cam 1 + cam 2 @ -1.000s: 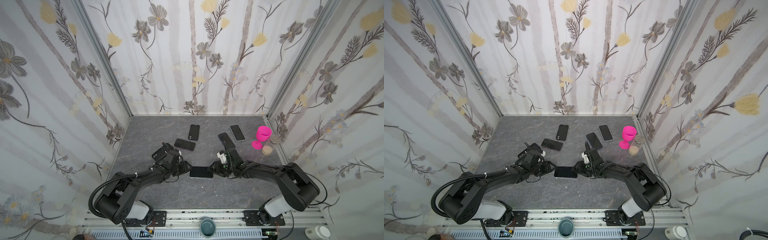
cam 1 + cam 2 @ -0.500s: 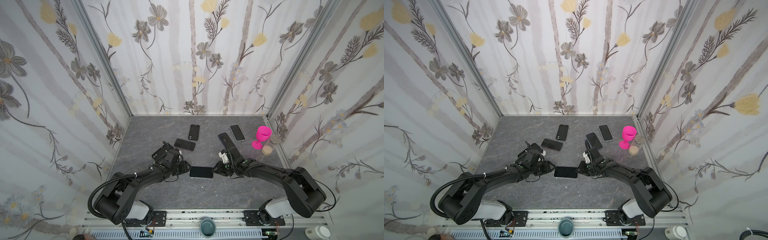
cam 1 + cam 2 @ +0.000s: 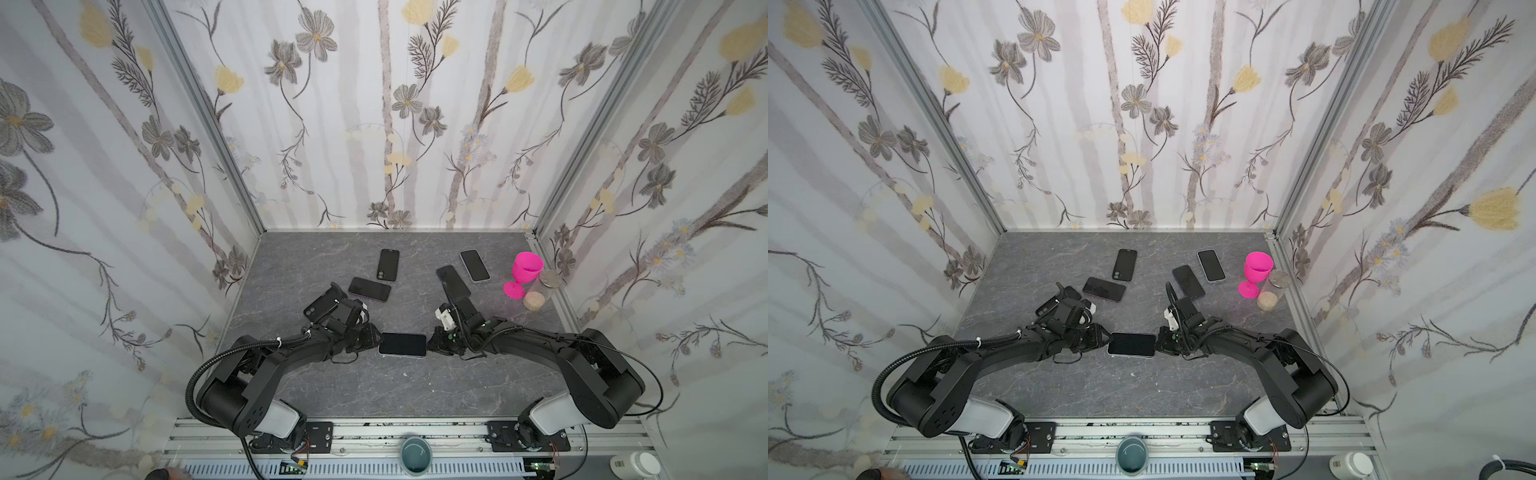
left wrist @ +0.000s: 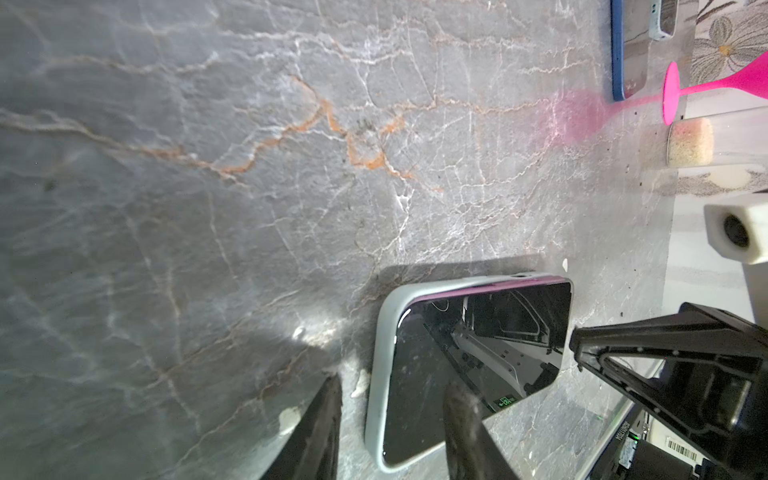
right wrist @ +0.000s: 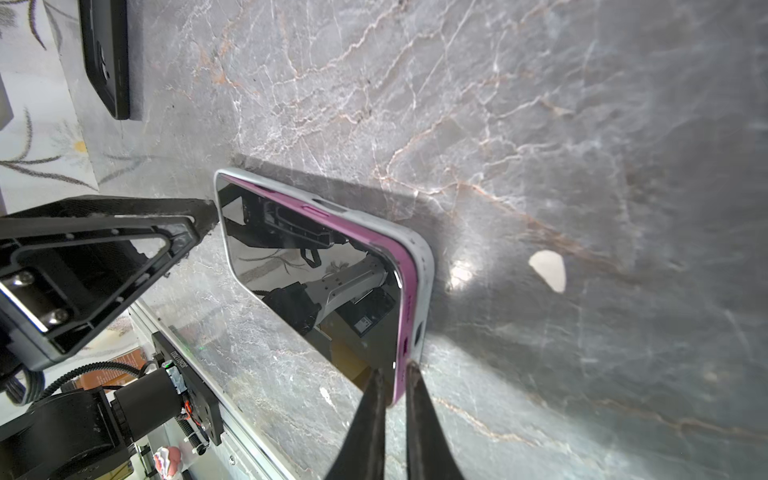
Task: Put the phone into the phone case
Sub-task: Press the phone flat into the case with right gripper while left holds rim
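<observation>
Pink-edged black-screened phone (image 5: 316, 266) lies on the grey marble table (image 5: 540, 124), one side proud of its pale grey case (image 5: 420, 266); my right hand (image 5: 395, 376) has just clamped onto one end, my left hand (image 4: 392, 382), narrowed, stays half-spread at the other: seating looks unfinished.

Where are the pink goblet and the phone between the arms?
Pink plastic goblet (image 3: 527, 269): in a top view, on its bowl.
Black-screened phone with pale grey case (image 3: 402, 344): in a top view, screen middle.

Lab test booth: wallpapered panels (image 3: 415, 145), aluminium rail (image 3: 374, 434).
</observation>
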